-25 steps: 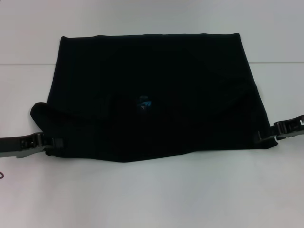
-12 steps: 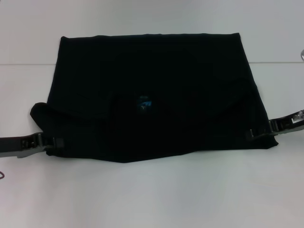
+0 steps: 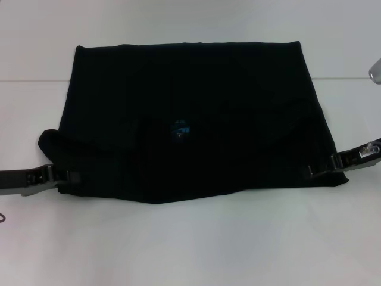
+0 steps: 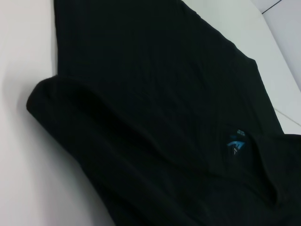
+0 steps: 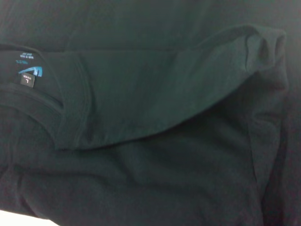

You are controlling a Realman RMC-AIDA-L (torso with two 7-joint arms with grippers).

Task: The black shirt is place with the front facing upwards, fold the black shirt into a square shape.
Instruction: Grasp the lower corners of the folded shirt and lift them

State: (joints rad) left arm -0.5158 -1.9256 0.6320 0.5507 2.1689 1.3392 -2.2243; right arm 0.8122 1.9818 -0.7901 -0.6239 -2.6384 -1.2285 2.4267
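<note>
The black shirt point(image 3: 190, 119) lies spread flat on the white table point(image 3: 190, 244), its blue neck label point(image 3: 180, 128) near the middle. The left gripper point(image 3: 70, 177) is clamped on the shirt's near left edge, low against the table. The right gripper point(image 3: 315, 168) is open at the near right corner.

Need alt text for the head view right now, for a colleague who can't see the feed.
The black shirt lies spread on the white table, blue neck label near its middle. The left claw and right claw meet its near corners, one each side.
</note>
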